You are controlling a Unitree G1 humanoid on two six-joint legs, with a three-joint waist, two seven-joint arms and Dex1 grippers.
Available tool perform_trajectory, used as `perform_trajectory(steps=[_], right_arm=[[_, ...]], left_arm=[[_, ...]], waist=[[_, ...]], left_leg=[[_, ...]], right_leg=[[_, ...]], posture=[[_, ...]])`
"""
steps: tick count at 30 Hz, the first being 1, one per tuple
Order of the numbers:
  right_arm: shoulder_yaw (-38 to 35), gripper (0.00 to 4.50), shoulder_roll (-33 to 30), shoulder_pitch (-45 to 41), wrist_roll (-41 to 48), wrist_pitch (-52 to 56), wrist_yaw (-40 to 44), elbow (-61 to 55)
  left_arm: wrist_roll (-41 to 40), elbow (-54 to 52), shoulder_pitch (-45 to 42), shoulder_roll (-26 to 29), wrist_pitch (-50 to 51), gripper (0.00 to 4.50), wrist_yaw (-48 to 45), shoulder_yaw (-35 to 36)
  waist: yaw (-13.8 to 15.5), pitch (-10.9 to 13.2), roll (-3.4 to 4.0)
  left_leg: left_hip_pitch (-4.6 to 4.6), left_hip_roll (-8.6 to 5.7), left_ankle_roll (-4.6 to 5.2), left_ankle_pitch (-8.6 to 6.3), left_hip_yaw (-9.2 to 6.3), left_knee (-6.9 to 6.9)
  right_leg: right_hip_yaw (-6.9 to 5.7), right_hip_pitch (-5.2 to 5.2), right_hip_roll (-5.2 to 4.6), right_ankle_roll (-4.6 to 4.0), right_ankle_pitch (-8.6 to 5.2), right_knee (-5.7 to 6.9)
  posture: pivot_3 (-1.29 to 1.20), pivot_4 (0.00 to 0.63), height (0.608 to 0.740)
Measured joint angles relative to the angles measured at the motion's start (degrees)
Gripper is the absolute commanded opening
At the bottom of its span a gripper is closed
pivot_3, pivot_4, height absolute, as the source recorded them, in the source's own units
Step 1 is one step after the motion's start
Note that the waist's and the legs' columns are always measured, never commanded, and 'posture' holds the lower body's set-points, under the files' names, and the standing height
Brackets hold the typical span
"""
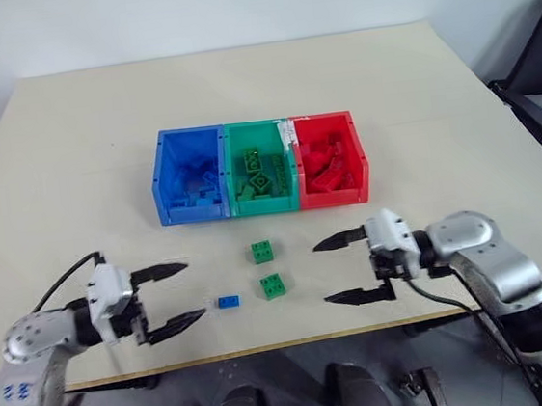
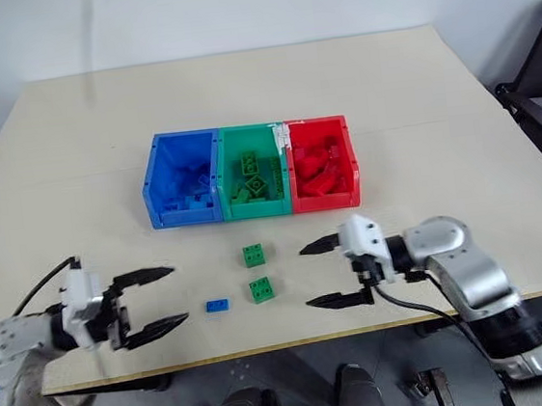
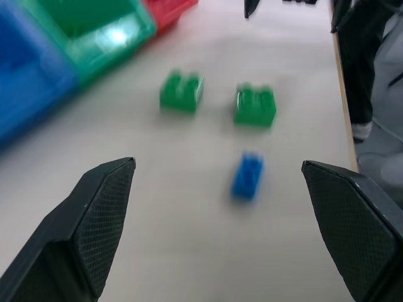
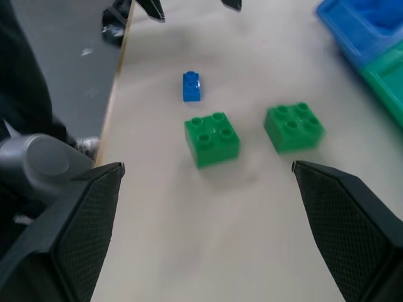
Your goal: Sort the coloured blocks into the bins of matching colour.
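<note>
while both grippers' fingers gape empty, green blocks (image 1: 268,268), blue block (image 1: 228,302) lie between.

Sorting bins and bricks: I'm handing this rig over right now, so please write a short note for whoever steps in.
Left pincer: open, empty, low over the table's near edge, beside the small blue oblong plastic brick.
Right pincer: open, empty, facing the two loose bricks from the other side.
On the beige table: two green square studded bricks, one farther, one nearer, plus the blue one.
The three joined open plastic bins, blue, green and red, already hold bricks of their own colour.
Left: two green bricks to the green bin, the blue one to the blue bin.
</note>
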Motion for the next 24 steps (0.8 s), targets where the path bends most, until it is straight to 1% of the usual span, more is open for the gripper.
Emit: perform_trajectory(steps=[3, 5, 9, 12, 16, 18, 19, 22, 24], right_arm=[[4.1, 4.46, 3.4, -2.7, -3.3, -0.7, -0.8, 3.1], [6.6, 4.46, 4.8, -3.6, -5.7, -2.6, -0.5, 5.8], [8.6, 4.46, 8.5, -4.5, -7.4, -4.1, -0.7, 10.6], [9.4, 3.84, 9.4, -5.4, -8.6, -5.2, -0.6, 12.3], [9.7, 2.47, 11.6, -5.4, -9.2, -5.4, -1.7, 13.1], [9.6, 1.73, 11.7, -5.4, -9.2, -5.4, -2.1, 12.9], [9.5, 1.44, 11.7, -5.3, -9.2, -5.4, -2.3, 12.7], [8.3, 1.46, 11.7, -5.2, -7.7, -3.8, -3.1, 11.0], [5.0, 1.46, 12.5, -5.6, -5.1, -0.3, -4.9, 9.1]], left_arm=[[-0.2, -1.7, 3.0, -0.1, -0.1, 4.50, 1.1, 3.1], [-0.3, -3.2, 4.4, -0.5, 0.0, 4.50, 2.0, 3.9], [-0.4, -6.3, 5.4, -1.6, 0.8, 4.50, 3.9, 4.0], [-1.1, -8.4, 5.4, -1.6, 2.1, 4.50, 5.2, 4.1], [-1.4, -9.7, 5.1, -1.7, 3.5, 4.50, 6.7, 4.0], [-1.5, -10.3, 5.0, -1.8, 3.7, 4.50, 7.1, 3.9], [-1.5, -10.6, 5.0, -2.0, 3.7, 4.50, 7.2, 3.8], [-1.7, -10.9, 4.9, -2.5, 3.7, 4.50, 7.4, 3.6], [-1.8, -10.8, 4.7, -3.0, 3.8, 4.50, 8.1, 3.6]], waist=[[0.0, 0.0, -0.01], [0.0, 0.0, -0.01], [-0.2, 0.0, -0.02], [-0.2, 0.0, -0.02], [-0.2, 0.0, -0.02], [-0.2, 0.0, -0.02], [-0.2, 0.0, -0.02], [-0.2, 0.0, -0.02], [-0.2, 0.0, -0.02]], left_leg=[[-0.03, -0.01, 0.04, -0.02, -0.03, 0.01], [-0.04, -0.03, 0.07, -0.04, -0.04, 0.00], [-0.05, -0.07, 0.06, -0.06, 0.01, 0.00], [-0.03, -0.07, 0.06, -0.06, 0.01, 0.00], [-0.03, -0.06, 0.04, -0.07, 0.02, 0.00], [-0.03, -0.07, 0.04, -0.07, 0.03, 0.00], [-0.03, -0.07, 0.04, -0.07, 0.02, 0.00], [-0.04, -0.07, 0.04, -0.07, 0.02, 0.00], [-0.03, -0.06, 0.04, -0.07, 0.02, 0.00]], right_leg=[[0.01, -0.01, -0.04, 0.00, 0.00, 0.00], [0.00, 0.00, -0.05, 0.00, 0.01, -0.01], [-0.01, -0.02, -0.01, 0.00, 0.01, 0.00], [-0.01, -0.02, 0.00, 0.00, 0.01, 0.00], [-0.01, -0.03, 0.02, 0.00, 0.01, 0.00], [-0.01, -0.03, 0.01, 0.00, 0.01, 0.00], [-0.01, -0.03, 0.01, 0.00, 0.01, 0.00], [-0.01, -0.03, 0.02, 0.00, 0.01, 0.00], [0.00, -0.03, 0.02, 0.00, 0.01, 0.01]], posture=[[0.00, 0.150, 0.740], [0.00, 0.150, 0.740], [0.00, 0.150, 0.740], [0.00, 0.150, 0.740], [0.00, 0.150, 0.740], [0.00, 0.150, 0.740], [0.00, 0.150, 0.740], [0.00, 0.150, 0.740], [0.00, 0.150, 0.740]])
